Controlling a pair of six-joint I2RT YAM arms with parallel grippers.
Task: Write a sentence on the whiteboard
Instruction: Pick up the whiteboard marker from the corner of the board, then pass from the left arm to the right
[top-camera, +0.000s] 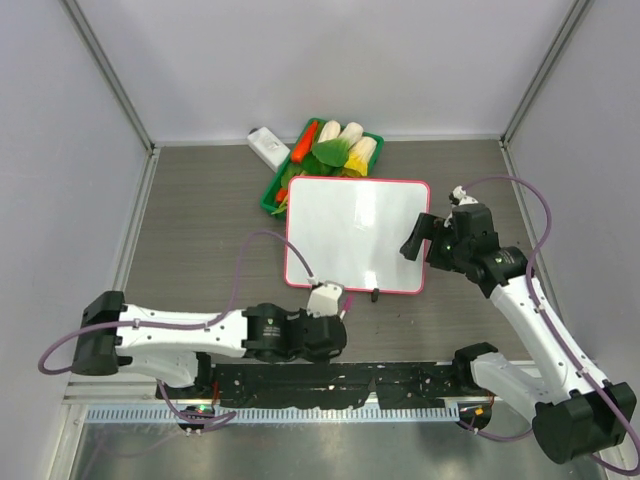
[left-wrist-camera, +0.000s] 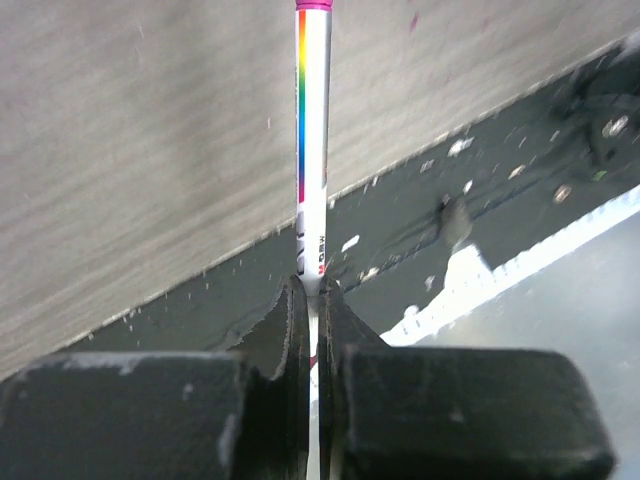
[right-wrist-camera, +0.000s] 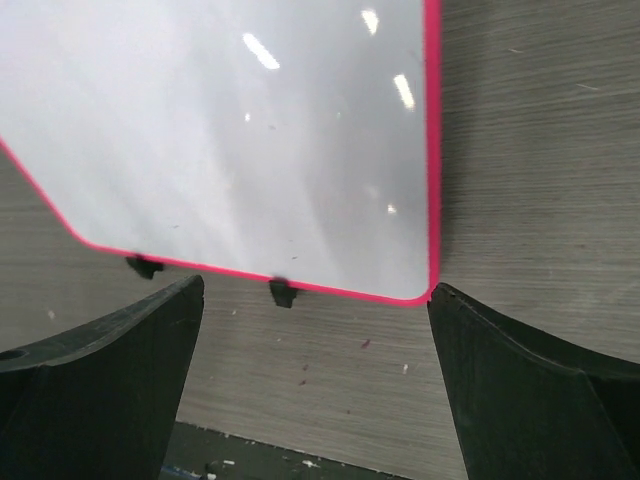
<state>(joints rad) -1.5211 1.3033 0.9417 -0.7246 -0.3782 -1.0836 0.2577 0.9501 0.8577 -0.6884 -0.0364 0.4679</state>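
Grey table: left claw pinches marker near whiteboard; right claw spread beside it.

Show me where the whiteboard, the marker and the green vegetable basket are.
whiteboard (top-camera: 357, 235), top view, middle of its white face.
marker (left-wrist-camera: 313, 150), left wrist view, on its rainbow-striped barrel.
green vegetable basket (top-camera: 271, 192), top view, on its left green wall.
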